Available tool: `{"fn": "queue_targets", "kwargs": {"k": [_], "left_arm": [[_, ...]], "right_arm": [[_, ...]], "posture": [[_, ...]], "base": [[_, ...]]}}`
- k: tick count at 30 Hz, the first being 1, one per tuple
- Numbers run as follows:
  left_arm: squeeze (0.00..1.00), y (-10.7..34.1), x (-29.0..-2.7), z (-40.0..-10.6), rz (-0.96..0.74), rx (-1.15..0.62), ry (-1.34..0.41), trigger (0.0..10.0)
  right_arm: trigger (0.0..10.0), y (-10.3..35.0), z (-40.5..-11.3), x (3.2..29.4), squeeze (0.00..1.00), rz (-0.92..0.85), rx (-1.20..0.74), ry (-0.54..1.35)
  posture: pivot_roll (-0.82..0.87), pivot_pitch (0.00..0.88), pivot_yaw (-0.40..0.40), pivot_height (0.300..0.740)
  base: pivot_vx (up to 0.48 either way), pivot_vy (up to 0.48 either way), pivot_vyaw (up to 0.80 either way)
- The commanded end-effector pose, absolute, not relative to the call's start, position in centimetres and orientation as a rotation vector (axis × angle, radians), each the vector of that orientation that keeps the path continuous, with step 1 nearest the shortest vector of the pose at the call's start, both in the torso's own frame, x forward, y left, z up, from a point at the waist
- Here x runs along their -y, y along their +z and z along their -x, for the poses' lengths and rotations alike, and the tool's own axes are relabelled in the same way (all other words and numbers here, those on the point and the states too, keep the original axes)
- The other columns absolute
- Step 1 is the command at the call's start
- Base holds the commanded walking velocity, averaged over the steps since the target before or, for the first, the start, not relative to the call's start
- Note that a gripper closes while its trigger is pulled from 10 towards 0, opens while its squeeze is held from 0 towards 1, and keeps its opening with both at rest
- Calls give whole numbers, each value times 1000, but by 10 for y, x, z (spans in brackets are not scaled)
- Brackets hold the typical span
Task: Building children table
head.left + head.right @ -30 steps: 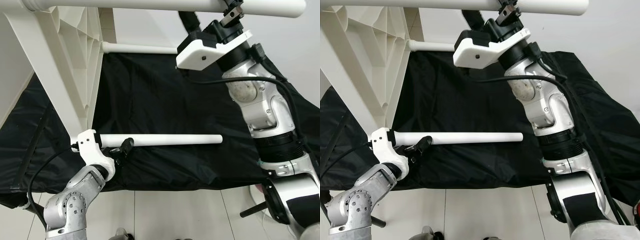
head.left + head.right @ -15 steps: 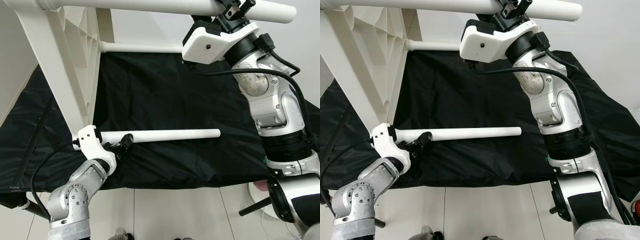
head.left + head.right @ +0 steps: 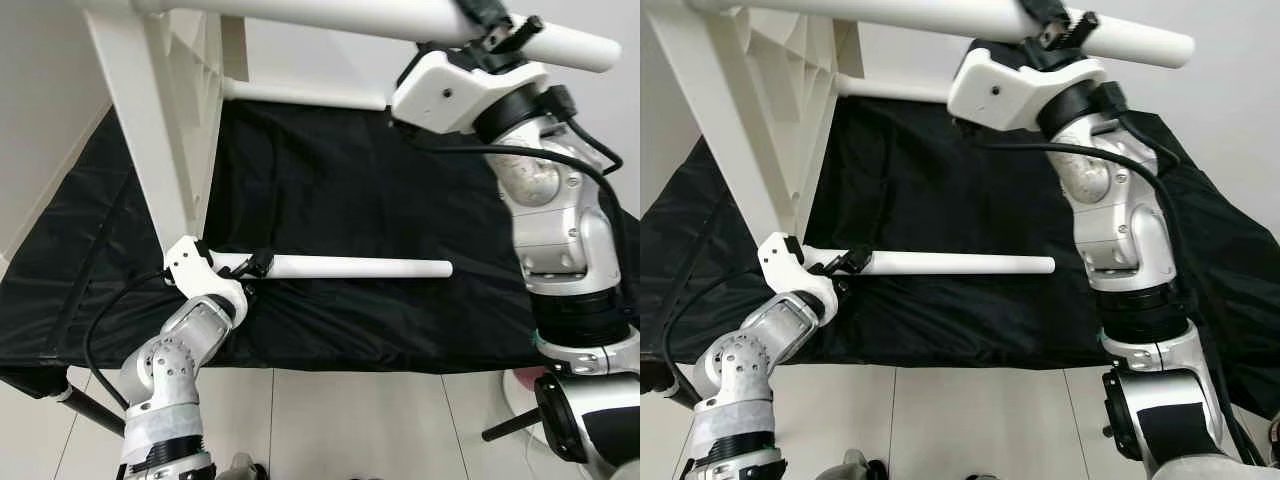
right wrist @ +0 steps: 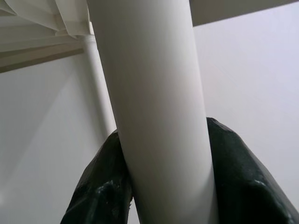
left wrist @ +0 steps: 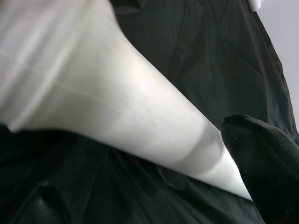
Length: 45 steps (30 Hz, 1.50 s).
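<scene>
Left gripper (image 3: 262,264) jaws clamped on near end of white cylindrical table leg (image 3: 350,267), held level just above black fabric sheet (image 3: 330,180) spread over the work table. Right gripper (image 3: 495,22) jaws closed around upper white tube leg (image 3: 560,40) of the white plastic children's table frame (image 3: 150,130), which stands tipped on its side; right wrist view confirms black fingers (image 4: 233,182) wrapping that tube. Since a second ago, lower leg has stayed joined to frame's lower corner and moved with it; whole scene also shifted in the head views, so part of that is camera movement. Upper tube sits more tilted across the top of the picture than before. Judged: leg already in its socket at the lower corner, both arms moving the whole table by its legs.
</scene>
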<state>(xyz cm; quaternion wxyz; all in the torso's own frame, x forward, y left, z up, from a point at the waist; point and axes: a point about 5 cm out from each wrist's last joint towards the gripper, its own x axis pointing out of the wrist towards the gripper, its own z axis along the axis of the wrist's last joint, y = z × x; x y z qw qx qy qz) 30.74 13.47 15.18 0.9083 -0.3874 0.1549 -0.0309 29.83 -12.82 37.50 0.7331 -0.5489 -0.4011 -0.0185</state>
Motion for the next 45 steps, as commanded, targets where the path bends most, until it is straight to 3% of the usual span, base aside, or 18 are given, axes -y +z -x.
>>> {"fn": "queue_targets", "kwargs": {"k": [1,8,14,15,16,17,23,28,33,38,40,42,44,45], "left_arm": [[0,149,-138,-312,837,-314,10,10000],[0,163,-126,-318,865,-296,2,10000],[0,194,-113,-330,886,-233,-32,10000],[0,200,-111,-332,901,-218,-40,8902],[0,200,-111,-332,901,-218,-40,8902],[0,206,-111,-334,923,-194,-39,0],[0,241,-107,-337,937,-71,-89,0],[0,290,-96,-336,825,127,-193,0],[0,310,-90,-341,753,208,-236,0],[0,374,-95,-343,651,459,-310,0],[0,395,-97,-339,613,535,-340,0],[0,421,-95,-330,538,633,-389,0],[0,421,-95,-330,538,633,-389,0],[0,429,-91,-327,516,655,-424,0]], "right_arm": [[0,394,-286,156,0,982,913,-168],[0,400,-284,184,0,771,848,-229],[0,400,-285,201,0,738,790,-252],[0,400,-286,202,0,740,788,-252],[0,400,-286,202,0,740,788,-252],[0,400,-286,202,0,738,786,-249],[0,403,-291,202,0,732,779,-235],[0,412,-299,201,0,736,786,-209],[0,417,-302,197,0,723,801,-191],[0,437,-302,191,0,716,877,-183],[0,442,-300,193,0,706,900,-206],[0,439,-299,211,0,649,887,-306],[0,439,-299,211,0,649,887,-306],[0,424,-302,227,0,593,832,-376]], "posture": [[12,126,20,740],[-4,128,33,740],[2,134,29,740],[4,135,26,740],[4,135,26,740],[4,135,26,740],[22,148,10,740],[41,154,-15,740],[44,157,-18,740],[50,163,-31,740],[57,168,-34,740],[60,170,-36,740],[60,170,-36,740],[74,178,-42,740]], "base": [[0,0,0],[0,0,0],[0,0,0],[0,0,0],[0,0,0],[0,0,0],[0,0,0],[0,0,0],[0,0,0],[0,0,0],[0,0,0],[0,0,0],[0,0,0],[0,0,0]]}}
